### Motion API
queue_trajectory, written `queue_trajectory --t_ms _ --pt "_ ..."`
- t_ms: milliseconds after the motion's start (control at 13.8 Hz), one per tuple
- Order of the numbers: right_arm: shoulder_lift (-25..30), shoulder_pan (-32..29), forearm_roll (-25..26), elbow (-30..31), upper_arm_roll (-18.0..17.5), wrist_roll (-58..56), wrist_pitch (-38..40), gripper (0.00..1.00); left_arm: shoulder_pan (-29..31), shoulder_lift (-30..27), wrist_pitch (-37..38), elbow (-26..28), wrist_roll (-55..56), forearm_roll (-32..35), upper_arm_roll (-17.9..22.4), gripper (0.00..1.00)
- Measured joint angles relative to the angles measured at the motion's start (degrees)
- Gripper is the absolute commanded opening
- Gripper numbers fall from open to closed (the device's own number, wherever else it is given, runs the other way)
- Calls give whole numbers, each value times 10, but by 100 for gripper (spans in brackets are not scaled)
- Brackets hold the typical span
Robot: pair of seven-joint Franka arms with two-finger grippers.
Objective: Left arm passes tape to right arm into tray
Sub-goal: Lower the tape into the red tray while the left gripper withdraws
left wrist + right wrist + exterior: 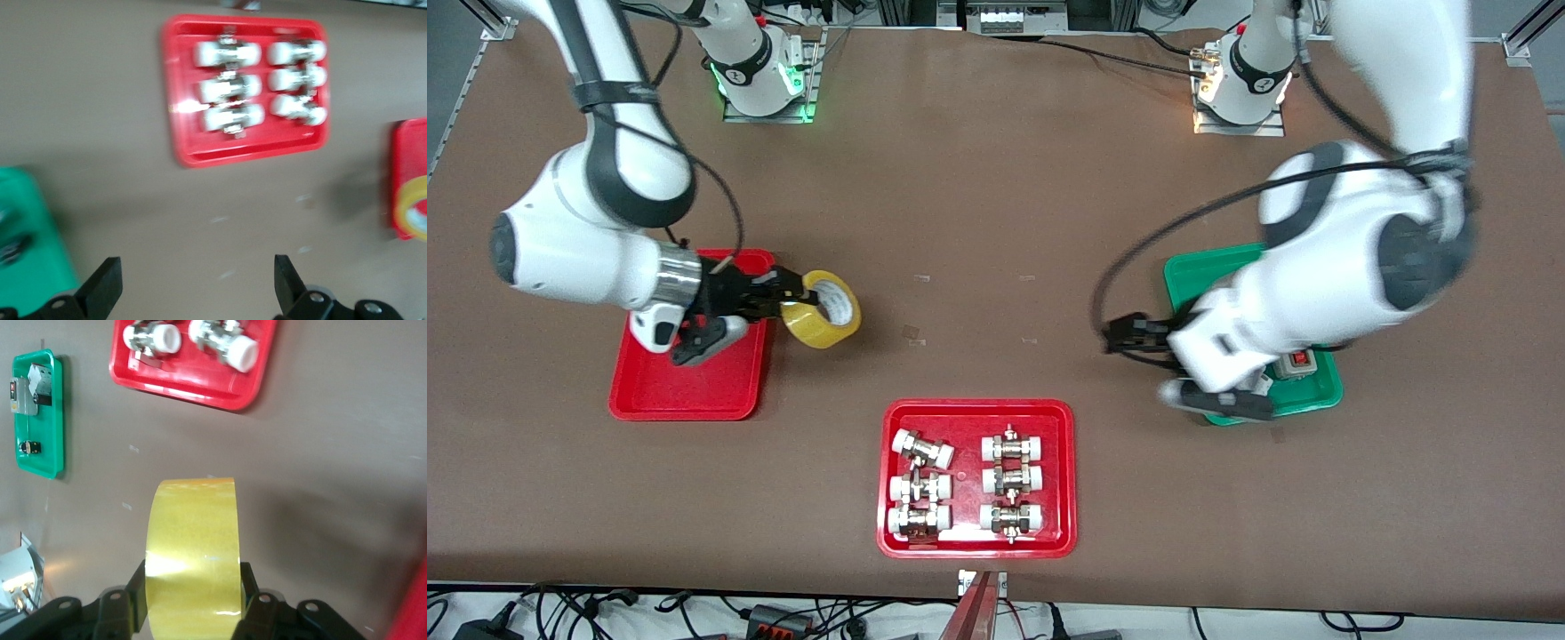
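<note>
My right gripper (796,298) is shut on the yellow tape roll (824,308) and holds it in the air just past the edge of the plain red tray (685,391), on the side toward the table's middle. In the right wrist view the fingers (137,587) clamp the roll's (193,540) two flat sides. My left gripper (1113,338) is open and empty, over bare table beside the green tray (1200,267). In the left wrist view its fingers (107,287) stand wide apart, and the tape (413,207) shows far off by the plain red tray (408,150).
A red tray (978,542) with several white-capped metal fittings sits near the front camera, mid-table. The green tray holds small parts, including a switch (1298,360), partly under the left arm. Small bits of tape dot the brown mat (978,222).
</note>
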State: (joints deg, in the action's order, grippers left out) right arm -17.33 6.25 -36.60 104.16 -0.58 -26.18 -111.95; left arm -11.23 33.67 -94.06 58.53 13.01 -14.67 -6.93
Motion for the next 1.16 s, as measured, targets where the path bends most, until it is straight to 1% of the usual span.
queue_trajectory --t_ms 218,364,436,655,727,800,873,945,1018,1091,1164 --pt "-23 -82 0 1 2 -100 47 0 51 -57 115 0 0 72 1 100" --pt "-56 -134 0 2 3 -181 62 0 72 -73 171 1 0 140 1 100" --pt "-76 -155 0 3 3 -220 63 0 76 -74 184 4 0 158 1 100" --pt "-125 -194 0 0 3 -303 63 0 77 -70 191 28 1 172 1 100" --pt "-134 -198 1 -1 3 -316 62 6 81 -71 193 33 2 172 1 100" --pt "-140 -199 3 -2 3 -326 59 28 86 -74 192 41 2 172 0 100" --pt "-143 -199 13 -4 2 -329 51 58 92 -87 178 67 2 172 -2 100" --pt "-144 -198 30 -6 0 -330 41 86 97 -116 137 120 2 172 -3 100" --pt "-144 -197 47 -9 -2 -330 36 100 100 -154 86 188 3 172 -4 100" --pt "-144 -196 67 -12 -5 -330 30 100 101 -194 48 253 4 172 -4 100" --pt "-144 -195 91 -14 -7 -330 17 100 102 -226 28 300 6 172 -4 100"
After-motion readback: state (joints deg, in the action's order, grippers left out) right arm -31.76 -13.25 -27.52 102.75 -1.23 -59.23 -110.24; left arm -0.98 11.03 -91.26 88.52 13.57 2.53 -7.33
